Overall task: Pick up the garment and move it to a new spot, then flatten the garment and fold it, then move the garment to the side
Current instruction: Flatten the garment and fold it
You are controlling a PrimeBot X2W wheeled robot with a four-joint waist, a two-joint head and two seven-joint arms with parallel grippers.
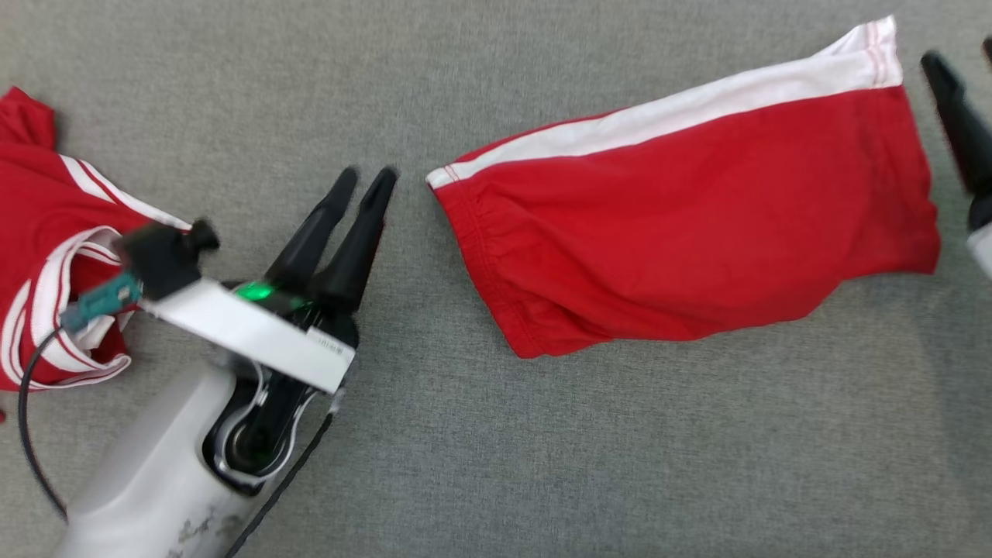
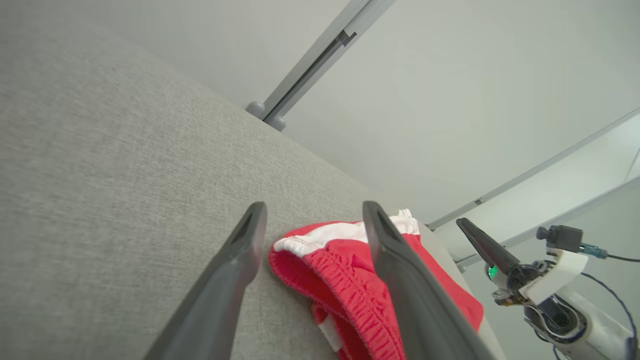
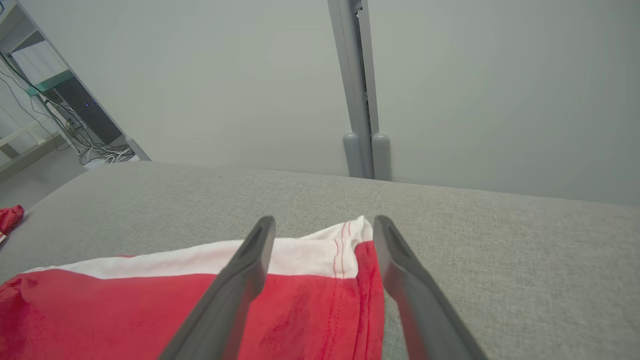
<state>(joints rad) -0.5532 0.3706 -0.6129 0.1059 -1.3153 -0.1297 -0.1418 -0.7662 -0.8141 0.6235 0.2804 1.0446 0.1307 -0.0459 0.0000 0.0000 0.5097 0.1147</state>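
The garment (image 1: 682, 232) is a pair of red shorts with a white side stripe, lying folded and flat on the grey cloth surface (image 1: 496, 465). My left gripper (image 1: 368, 177) hovers just left of the waistband end, apart from it. In the left wrist view that gripper (image 2: 314, 207) is open, and the gathered waistband (image 2: 345, 280) lies beyond its fingers, ungripped. My right gripper (image 1: 959, 53) is at the shorts' hem end, at the right edge. In the right wrist view it (image 3: 325, 220) is open above the white-striped hem corner (image 3: 345, 250), holding nothing.
A second red garment with white trim (image 1: 46, 232) lies crumpled at the far left, beside my left wrist. The surface's far edge meets a pale wall with a grey post (image 3: 362, 145). Bare grey cloth stretches in front of the shorts.
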